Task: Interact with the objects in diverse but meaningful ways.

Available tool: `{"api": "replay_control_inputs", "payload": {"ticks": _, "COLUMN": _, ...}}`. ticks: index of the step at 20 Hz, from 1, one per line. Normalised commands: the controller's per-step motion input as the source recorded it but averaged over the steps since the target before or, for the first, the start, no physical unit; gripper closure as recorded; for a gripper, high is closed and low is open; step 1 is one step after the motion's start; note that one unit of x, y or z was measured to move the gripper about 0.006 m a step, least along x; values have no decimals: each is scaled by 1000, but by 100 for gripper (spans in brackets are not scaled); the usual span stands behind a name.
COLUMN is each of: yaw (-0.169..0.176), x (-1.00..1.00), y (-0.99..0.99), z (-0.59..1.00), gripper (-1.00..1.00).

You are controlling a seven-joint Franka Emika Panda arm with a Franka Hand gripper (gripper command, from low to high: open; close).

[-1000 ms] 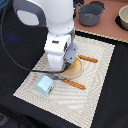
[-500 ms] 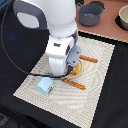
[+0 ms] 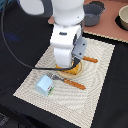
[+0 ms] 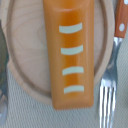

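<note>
White arm housing is hiding the hand in the exterior view, hovering over a wooden plate on the tabletop mat; the pale blue carton is sitting nearby. In the wrist view, the orange bread loaf is lying on the plate beside a fork. I cannot tell how far the fingers are parted. Descending off-centre risks clipping the fork.

Robot lab tabletop, black surface, striped placemat, toy bread loaf, grey pot
</note>
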Motion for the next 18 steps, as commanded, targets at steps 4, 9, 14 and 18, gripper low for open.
{"api": "replay_control_inputs", "payload": {"ticks": 4, "yaw": 0, "x": -454, "y": 346, "z": 20, "gripper": -100}}
{"api": "replay_control_inputs", "payload": {"ticks": 9, "yaw": 0, "x": -406, "y": 529, "z": 99, "gripper": -100}}
{"api": "replay_control_inputs", "payload": {"ticks": 14, "yaw": 0, "x": -149, "y": 379, "z": 38, "gripper": -100}}
{"api": "replay_control_inputs", "payload": {"ticks": 18, "yaw": 0, "x": 0, "y": 0, "z": 0, "gripper": -100}}
